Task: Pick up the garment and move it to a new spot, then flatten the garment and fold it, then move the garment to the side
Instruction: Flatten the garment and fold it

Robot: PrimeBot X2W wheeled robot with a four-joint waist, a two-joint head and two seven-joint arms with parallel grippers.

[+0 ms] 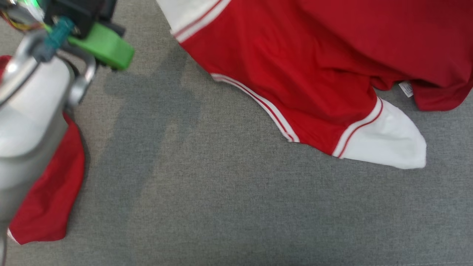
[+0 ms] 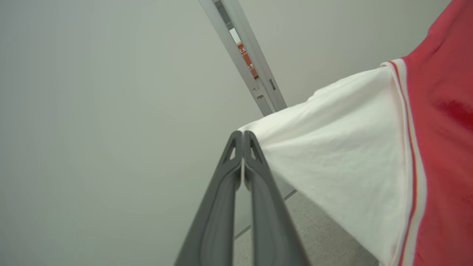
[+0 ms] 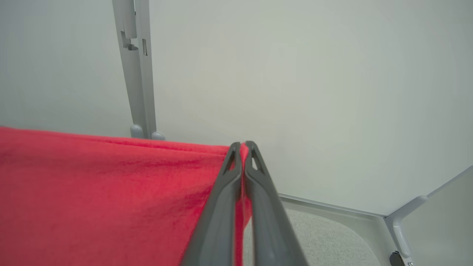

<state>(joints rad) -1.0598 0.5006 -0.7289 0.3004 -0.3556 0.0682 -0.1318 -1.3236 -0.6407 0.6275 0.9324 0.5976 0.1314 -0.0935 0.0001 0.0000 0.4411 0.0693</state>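
The left gripper (image 2: 242,133) is pinching the tip of a white sleeve (image 2: 332,147), both fingers pressed together on the cloth. The red garment (image 1: 295,74) is draping over the grey fabric surface (image 1: 221,203), mostly at the head view's upper right. The right gripper (image 3: 242,145) is clamping the red cloth's upper edge.

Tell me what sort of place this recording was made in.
Probably a lab or test booth, not a home: plain pale wall panels joined by a grey metal post, and a grey fabric-covered work surface carrying a red-and-white jersey.
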